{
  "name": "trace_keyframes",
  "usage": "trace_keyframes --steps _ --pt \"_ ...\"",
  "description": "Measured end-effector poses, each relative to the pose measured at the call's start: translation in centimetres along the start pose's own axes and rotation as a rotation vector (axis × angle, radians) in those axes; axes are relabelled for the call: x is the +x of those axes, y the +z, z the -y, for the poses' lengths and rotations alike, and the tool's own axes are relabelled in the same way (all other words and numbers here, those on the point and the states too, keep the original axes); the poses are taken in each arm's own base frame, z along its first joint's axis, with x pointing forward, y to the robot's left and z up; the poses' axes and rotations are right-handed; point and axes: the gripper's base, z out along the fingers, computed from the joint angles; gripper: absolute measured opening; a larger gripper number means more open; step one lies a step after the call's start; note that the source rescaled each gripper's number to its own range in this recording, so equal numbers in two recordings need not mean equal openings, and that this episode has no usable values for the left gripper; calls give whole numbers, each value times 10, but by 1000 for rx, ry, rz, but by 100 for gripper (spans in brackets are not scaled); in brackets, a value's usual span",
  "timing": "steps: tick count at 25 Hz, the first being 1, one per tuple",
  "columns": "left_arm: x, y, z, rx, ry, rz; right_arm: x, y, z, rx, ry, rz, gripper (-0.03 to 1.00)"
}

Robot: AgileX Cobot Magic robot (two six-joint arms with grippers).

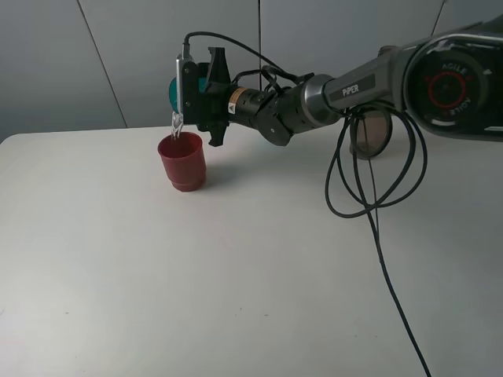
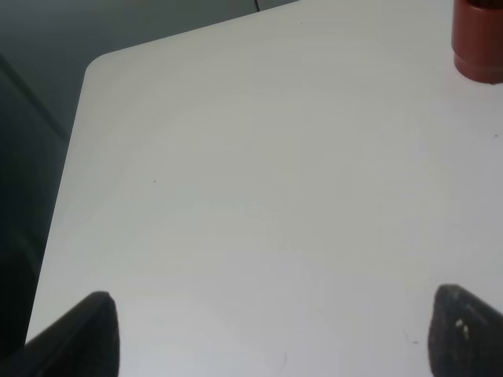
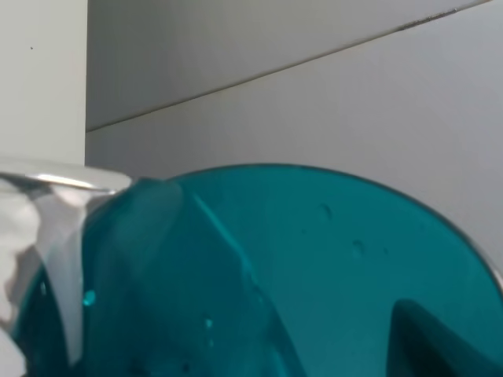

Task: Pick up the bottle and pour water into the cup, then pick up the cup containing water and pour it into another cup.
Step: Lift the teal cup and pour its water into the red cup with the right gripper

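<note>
Tabletop [image 1: 118, 275] on the left side is plain white, and the left pincer [image 2: 271, 334] is just hanging over it with its two dark fingertips spread far apart and nothing between them. Makes sense to me, since it has no part in this pour and parking there keeps it out of the way. From its wrist view you only catch the base of the red cup [image 2: 478, 43] at the edge.

Moving toward the middle, the red cup [image 1: 182, 162] stands upright on the tabletop, mouth up, because it's the one receiving. Right above its rim the teal cup [image 1: 172, 93] is tipped over on its side, mouth pointing left and down, and a thin clear stream of water [image 1: 178, 124] falls from its lip into the red one. The right pincer [image 1: 191, 93] is clenched on the teal cup, and the wrist is rolled so the cup lies sideways, which is how the water gets out. In the right wrist view the teal wall [image 3: 299, 267] fills about the lower half of the frame, with water running off its rim.

Further right, behind the arm, the smoky bottle [image 1: 372, 132] stands near the back of the tabletop, well apart from both cups, so I'd say its job is done and this is the second pour.
</note>
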Motion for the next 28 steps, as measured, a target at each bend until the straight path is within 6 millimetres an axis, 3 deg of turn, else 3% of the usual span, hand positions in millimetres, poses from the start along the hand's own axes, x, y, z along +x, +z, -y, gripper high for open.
trace_keyframes --steps 14,28 --pt "0 0 0 0 -4 0 0 0 1 7 -229 4 5" --pt "0 0 0 0 -2 0 -5 0 6 70 -352 44 5"
